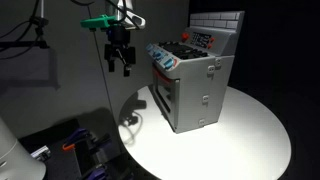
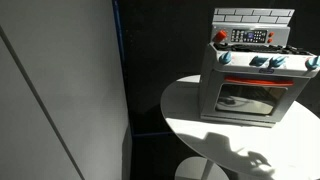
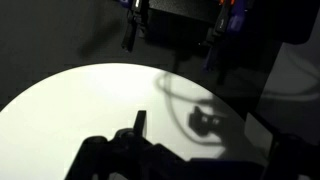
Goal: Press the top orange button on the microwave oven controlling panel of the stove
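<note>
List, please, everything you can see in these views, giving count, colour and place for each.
stove: one, grey with a red door handle, on the table
panel: one, dark with red and white marks, on the stove's tiled upright back
knobs: several, blue, along the stove's top front edge
table: one, white and round, under the stove
gripper: one, black, open, in the air beside the stove, touching nothing

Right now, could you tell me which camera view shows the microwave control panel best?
An exterior view: the panel faces the camera squarely. In an exterior view the panel looks slanted; the wrist view misses it.
</note>
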`<move>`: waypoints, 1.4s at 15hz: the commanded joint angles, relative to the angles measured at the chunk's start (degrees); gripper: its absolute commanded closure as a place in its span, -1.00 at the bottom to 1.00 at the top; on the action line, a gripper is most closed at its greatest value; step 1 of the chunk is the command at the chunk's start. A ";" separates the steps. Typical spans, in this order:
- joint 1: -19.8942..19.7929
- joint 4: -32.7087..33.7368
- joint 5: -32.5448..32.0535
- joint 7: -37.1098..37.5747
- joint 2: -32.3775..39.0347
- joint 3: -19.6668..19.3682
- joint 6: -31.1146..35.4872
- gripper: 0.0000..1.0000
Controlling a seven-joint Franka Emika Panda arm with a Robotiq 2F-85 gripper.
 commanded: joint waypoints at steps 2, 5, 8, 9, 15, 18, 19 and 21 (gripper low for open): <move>0.24 0.11 -0.06 0.08 0.01 -0.21 -0.08 -1.00; 0.24 0.11 -0.06 0.08 0.01 -0.21 -0.08 -1.00; 0.24 0.11 -0.06 0.08 0.01 -0.21 -0.08 -1.00; 0.11 0.50 -0.40 0.22 0.27 -0.20 0.12 -1.00; -0.88 3.90 -1.05 0.97 0.98 -0.80 0.63 -1.00; -1.66 6.87 -1.40 2.13 1.51 -1.01 1.69 -1.00; -1.92 7.83 -1.38 2.56 1.79 -1.07 2.13 -1.00; -2.44 10.44 -1.83 4.06 2.91 -1.08 3.24 -1.00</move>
